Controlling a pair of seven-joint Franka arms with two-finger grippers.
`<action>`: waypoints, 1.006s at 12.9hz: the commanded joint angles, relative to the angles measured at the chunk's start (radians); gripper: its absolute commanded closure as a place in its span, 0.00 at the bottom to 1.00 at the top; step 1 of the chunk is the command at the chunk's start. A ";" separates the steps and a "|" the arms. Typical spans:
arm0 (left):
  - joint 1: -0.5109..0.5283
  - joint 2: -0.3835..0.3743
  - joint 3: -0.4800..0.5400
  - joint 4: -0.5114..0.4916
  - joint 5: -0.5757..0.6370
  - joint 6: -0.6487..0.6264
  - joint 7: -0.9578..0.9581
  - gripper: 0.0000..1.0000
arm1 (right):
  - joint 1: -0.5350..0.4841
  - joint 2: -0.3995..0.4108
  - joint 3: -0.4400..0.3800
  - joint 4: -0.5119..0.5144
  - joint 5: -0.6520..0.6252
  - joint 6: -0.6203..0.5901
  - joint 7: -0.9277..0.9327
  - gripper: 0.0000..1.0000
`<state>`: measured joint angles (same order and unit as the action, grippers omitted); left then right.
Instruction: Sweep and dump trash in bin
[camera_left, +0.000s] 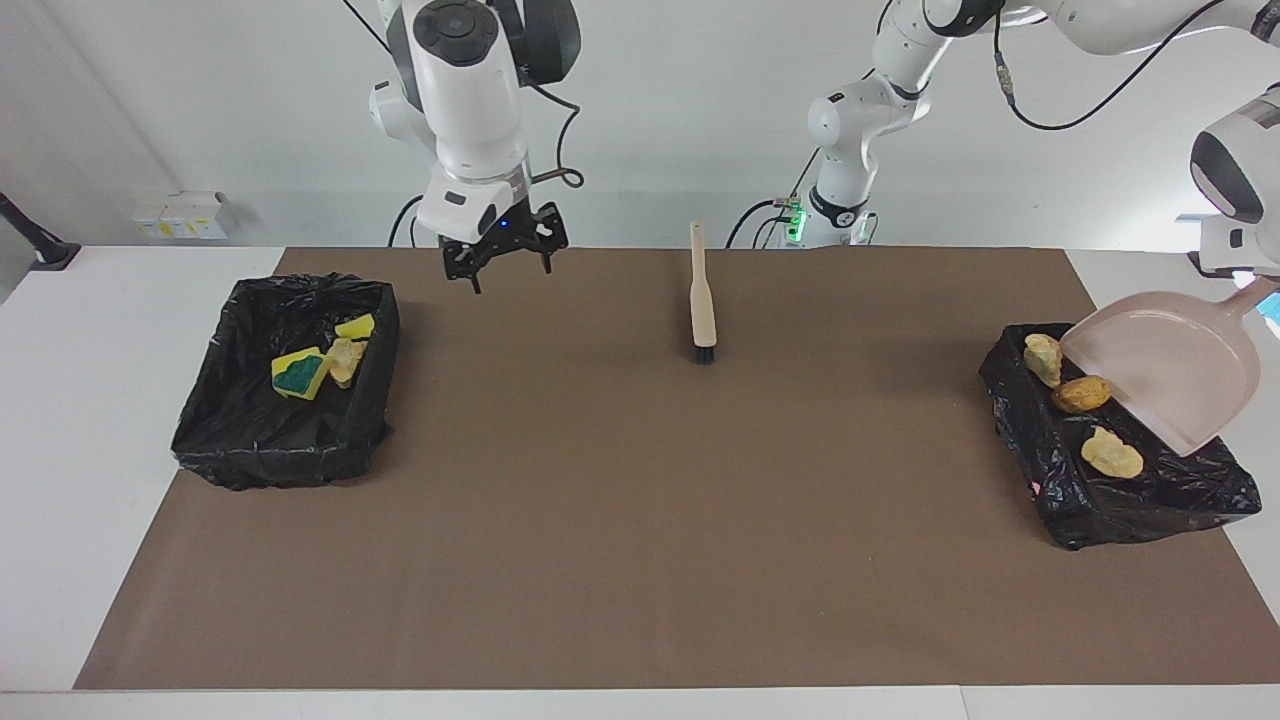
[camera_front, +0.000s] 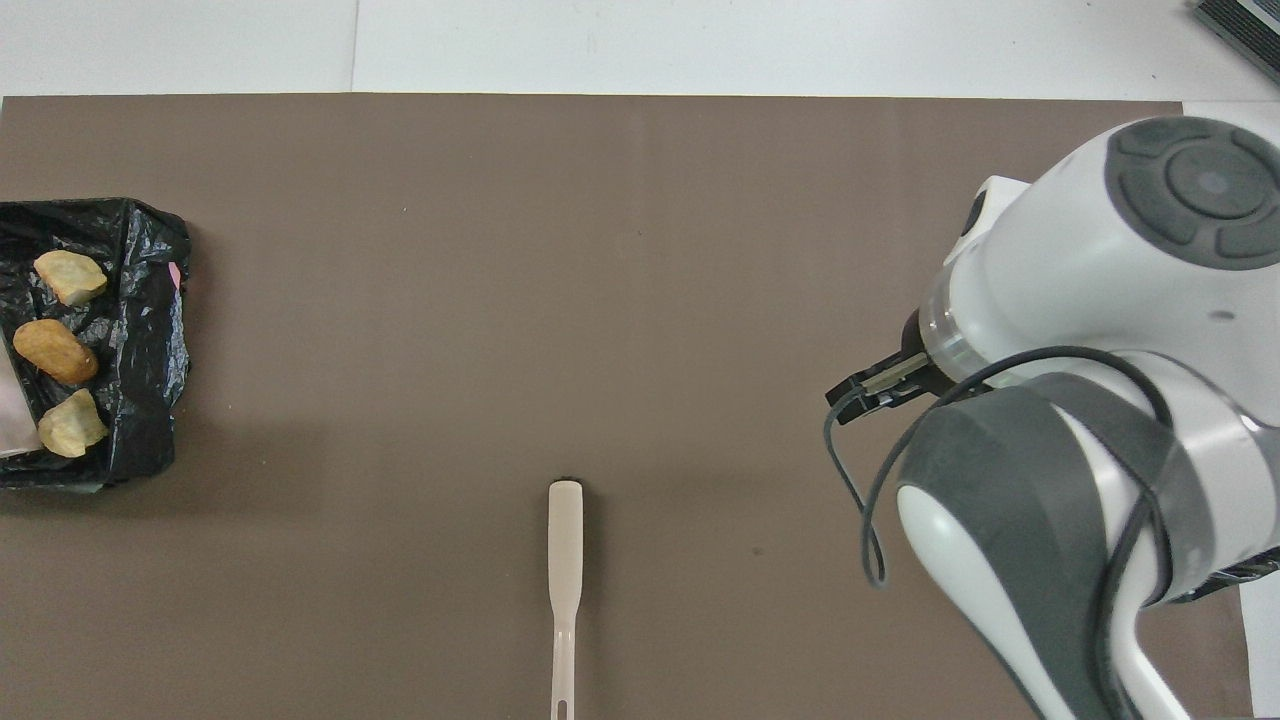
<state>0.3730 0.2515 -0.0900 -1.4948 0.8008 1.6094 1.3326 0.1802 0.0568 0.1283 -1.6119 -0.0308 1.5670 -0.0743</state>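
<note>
- The bin (camera_left: 285, 395) at the right arm's end of the table already holds yellow-and-green sponge pieces (camera_left: 303, 372) and a beige foam chunk (camera_left: 346, 359).
- The right gripper (camera_left: 506, 262) hangs empty, fingers spread, over the mat beside that bin, on the brush's side of it.
- The brush (camera_left: 702, 300) lies flat on the mat mid-table, bristles pointing away from the robots; nothing holds it.
- No loose scraps show on the mat, so sweeping looks finished.
- Three lumps (camera_left: 1080, 394) lie in the second bin (camera_left: 1120, 480) at the left arm's end, so dumping looks all but done.
- The dustpan (camera_left: 1170, 365) is tilted over that bin, empty, mouth down.
- The left gripper (camera_left: 1262, 290) is clamped on the dustpan's handle at the frame edge; putting the pan down seems all that remains.
</note>
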 joint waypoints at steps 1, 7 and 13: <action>-0.042 -0.020 0.015 0.045 0.059 -0.039 0.019 1.00 | -0.088 -0.024 0.014 0.004 -0.024 -0.033 -0.083 0.00; -0.077 -0.084 0.004 0.120 -0.139 -0.109 -0.062 1.00 | -0.245 -0.034 0.016 0.003 -0.006 0.086 -0.050 0.00; -0.118 -0.188 -0.114 0.107 -0.501 -0.272 -0.624 1.00 | -0.222 -0.035 -0.150 0.003 0.005 0.105 -0.053 0.00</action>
<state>0.2892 0.0962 -0.1708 -1.3806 0.3656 1.3743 0.8845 -0.0492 0.0278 0.0192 -1.6096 -0.0376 1.6891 -0.1389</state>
